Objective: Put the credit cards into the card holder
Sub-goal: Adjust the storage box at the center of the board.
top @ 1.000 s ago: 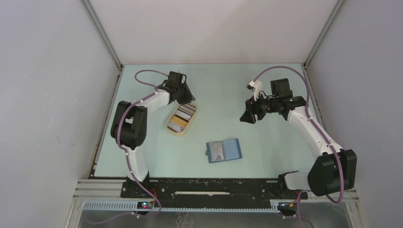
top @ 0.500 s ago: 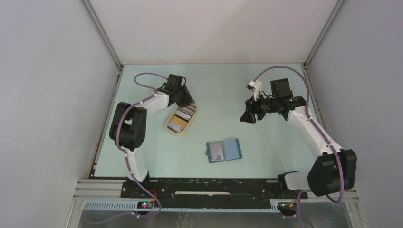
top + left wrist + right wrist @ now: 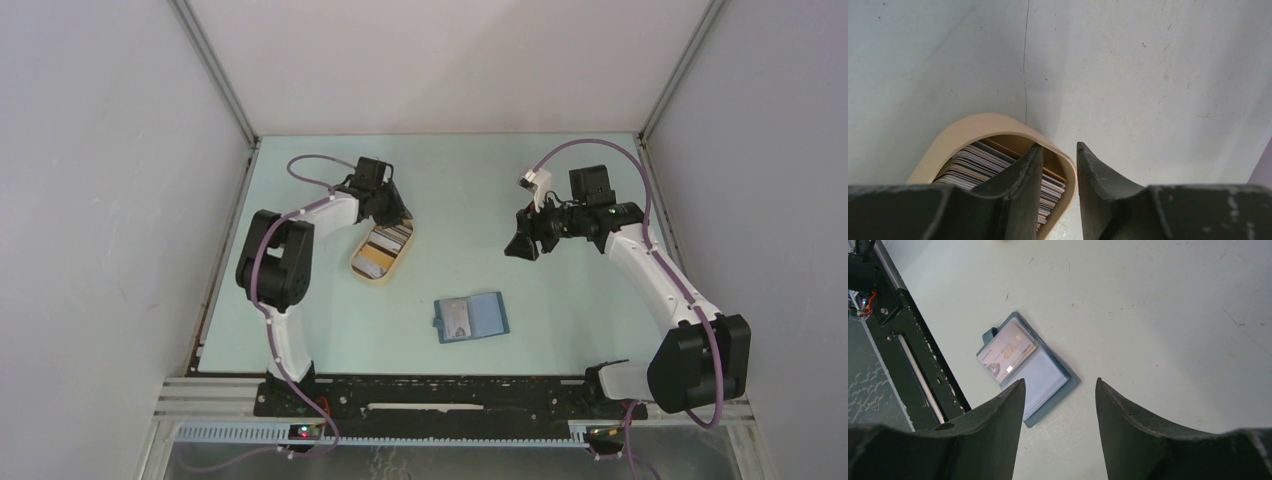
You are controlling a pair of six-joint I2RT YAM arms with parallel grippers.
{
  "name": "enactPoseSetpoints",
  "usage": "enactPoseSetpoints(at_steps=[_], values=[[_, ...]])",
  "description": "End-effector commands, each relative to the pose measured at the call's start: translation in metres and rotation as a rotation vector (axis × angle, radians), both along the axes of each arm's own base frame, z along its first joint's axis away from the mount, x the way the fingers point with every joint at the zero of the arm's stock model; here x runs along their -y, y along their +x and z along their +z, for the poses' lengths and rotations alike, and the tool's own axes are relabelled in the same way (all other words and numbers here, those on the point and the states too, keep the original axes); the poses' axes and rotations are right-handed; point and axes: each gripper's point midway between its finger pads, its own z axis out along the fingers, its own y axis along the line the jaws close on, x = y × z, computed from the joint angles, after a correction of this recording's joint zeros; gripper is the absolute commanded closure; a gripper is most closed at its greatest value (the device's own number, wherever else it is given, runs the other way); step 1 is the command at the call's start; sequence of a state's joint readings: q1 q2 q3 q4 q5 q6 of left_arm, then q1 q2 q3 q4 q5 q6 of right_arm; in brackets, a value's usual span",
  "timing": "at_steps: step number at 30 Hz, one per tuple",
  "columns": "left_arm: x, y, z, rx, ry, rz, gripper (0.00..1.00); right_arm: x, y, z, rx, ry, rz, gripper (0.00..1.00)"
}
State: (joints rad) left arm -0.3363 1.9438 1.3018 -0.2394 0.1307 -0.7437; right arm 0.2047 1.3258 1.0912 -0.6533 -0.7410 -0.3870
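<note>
The credit cards (image 3: pixel 386 243) stand stacked on edge in a tan oval tray (image 3: pixel 366 270) at the left of the table. In the left wrist view the cards (image 3: pixel 973 165) fill the tray (image 3: pixel 973 122). My left gripper (image 3: pixel 1058 146) is open at the tray's far end, one finger over the cards and the other outside the rim; it (image 3: pixel 396 212) holds nothing. The teal card holder (image 3: pixel 471 317) lies open at the centre front, with one pale card (image 3: pixel 457 316) in its left half. My right gripper (image 3: pixel 520 245) hangs open and empty above the table, looking down at the card holder (image 3: pixel 1048 382) and its card (image 3: pixel 1007 350).
A black rail (image 3: pixel 450 395) with the arm bases runs along the near edge and shows at the left of the right wrist view (image 3: pixel 913 365). Grey walls close the table on three sides.
My left gripper has shifted slightly toward the tray's far end. The right arm, the card holder and the tray have not moved.
</note>
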Motion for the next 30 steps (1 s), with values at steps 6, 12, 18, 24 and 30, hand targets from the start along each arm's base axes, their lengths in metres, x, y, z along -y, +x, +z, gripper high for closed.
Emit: enactPoseSetpoints(at_steps=[6, 12, 18, 24, 30], values=[[0.015, 0.007, 0.004, -0.01, 0.002, -0.071, 0.72, -0.001, 0.001, 0.014, 0.059, 0.01, 0.002, 0.38], [0.037, -0.001, 0.001, -0.018, 0.011, -0.206, 0.8, 0.0, 0.001, 0.016, 0.065, 0.01, 0.002, 0.37], [0.057, -0.016, 0.002, -0.009, 0.016, -0.363, 0.83, 0.0, 0.001, 0.016, 0.064, 0.01, -0.001, 0.37], [0.059, -0.038, 0.011, 0.019, 0.051, -0.458, 0.83, 0.0, 0.001, 0.015, 0.062, 0.011, 0.003, 0.37], [0.055, -0.042, 0.045, 0.113, 0.069, -0.456, 0.8, -0.001, 0.001, 0.014, 0.058, 0.01, 0.006, 0.37]])
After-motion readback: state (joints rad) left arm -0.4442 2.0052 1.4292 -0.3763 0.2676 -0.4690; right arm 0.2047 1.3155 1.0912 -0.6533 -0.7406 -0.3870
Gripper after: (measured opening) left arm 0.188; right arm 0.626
